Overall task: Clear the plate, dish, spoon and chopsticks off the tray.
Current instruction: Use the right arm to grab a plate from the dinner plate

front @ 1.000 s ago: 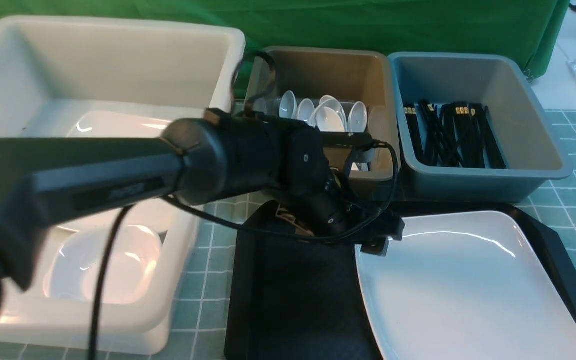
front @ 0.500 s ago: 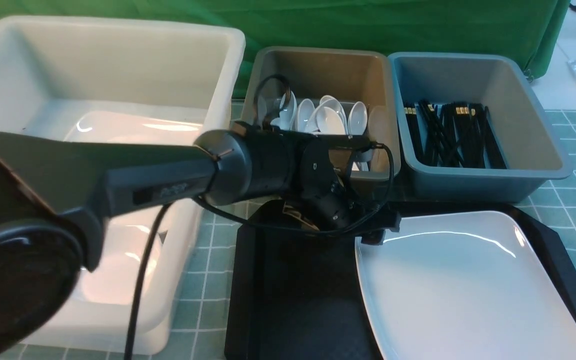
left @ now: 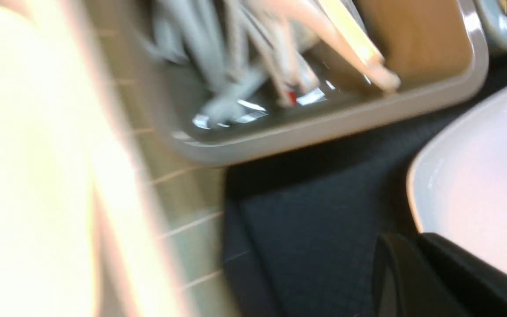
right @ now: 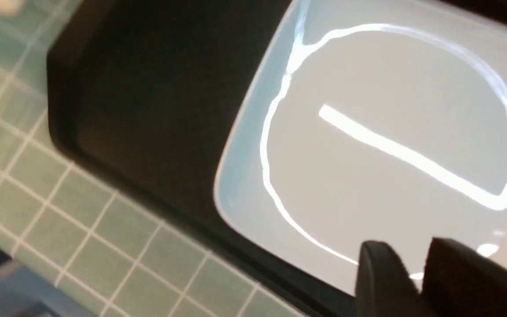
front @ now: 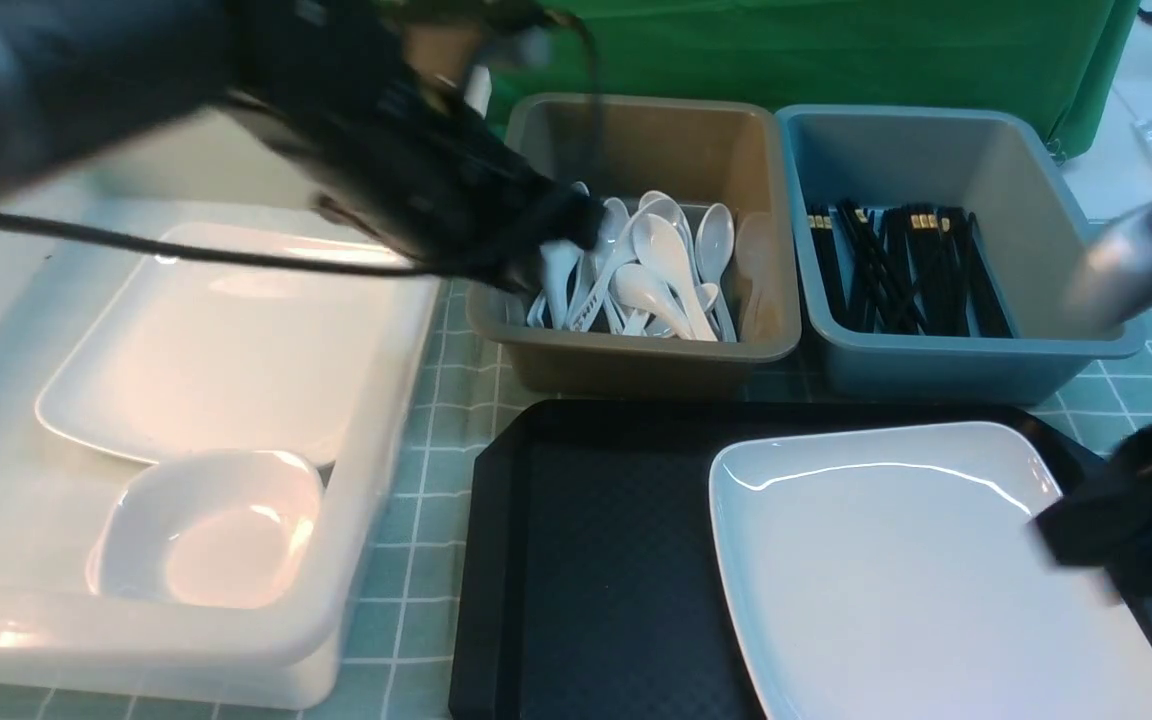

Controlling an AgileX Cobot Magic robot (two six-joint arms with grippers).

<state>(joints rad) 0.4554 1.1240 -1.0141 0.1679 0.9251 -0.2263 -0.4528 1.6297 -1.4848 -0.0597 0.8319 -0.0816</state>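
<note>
The large white plate lies on the right half of the black tray. It also shows in the right wrist view and the left wrist view. My right gripper hovers at the plate's right edge, jaws a little apart and empty. My left gripper, blurred, is raised at the left side of the spoon tub. Its fingers look closed and empty. Spoons lie in the brown tub and chopsticks in the blue tub. A small dish sits in the white tub.
The brown tub and blue tub stand side by side behind the tray. The large white tub at the left also holds another white plate. The tray's left half is bare. A green checked mat covers the table.
My left arm has lifted off the back of the tray and swung up and left to the spoon tub. My right arm has come in from the right over the plate's edge.
</note>
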